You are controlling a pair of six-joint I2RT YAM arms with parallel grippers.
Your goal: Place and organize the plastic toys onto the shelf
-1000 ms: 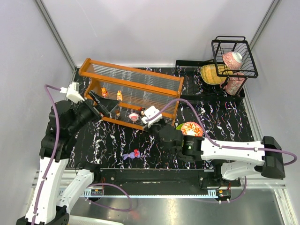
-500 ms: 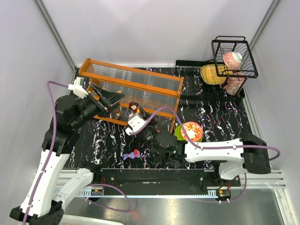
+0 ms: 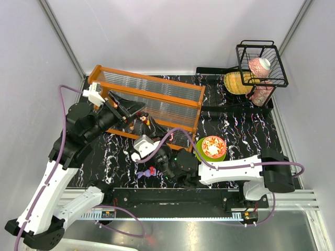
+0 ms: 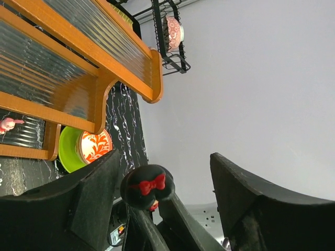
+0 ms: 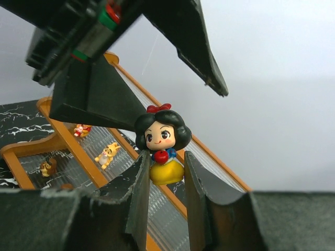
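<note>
We see a black table (image 3: 246, 130) with thin white lines all over it, like marble. Plain pale grey walls (image 3: 172, 31) stand round it, with silver posts (image 3: 60, 36) in the far corners.

At the back left stands the orange shelf (image 3: 157, 94) with see-through ribbed boards. A little orange toy (image 5: 107, 153) and a pink toy (image 4: 6, 124) sit on it. A purple and red toy (image 3: 148, 172) lies on the table near the front, well apart from the shelf.

The right gripper (image 5: 166, 162) is pinched tight on a black-haired doll (image 5: 159, 137) with a red bow and a yellow skirt. It holds her up in the air, in front of the shelf. The left gripper (image 4: 165, 159) has its fingers spread wide, one on each side of the doll's head, and we see a gap on both sides.

On the right of the shelf there is a green plate (image 3: 200, 150) with a red-patterned bowl (image 3: 213, 146). In the far right corner a black wire basket (image 3: 255, 45) holds a pink cup (image 3: 260, 65).
</note>
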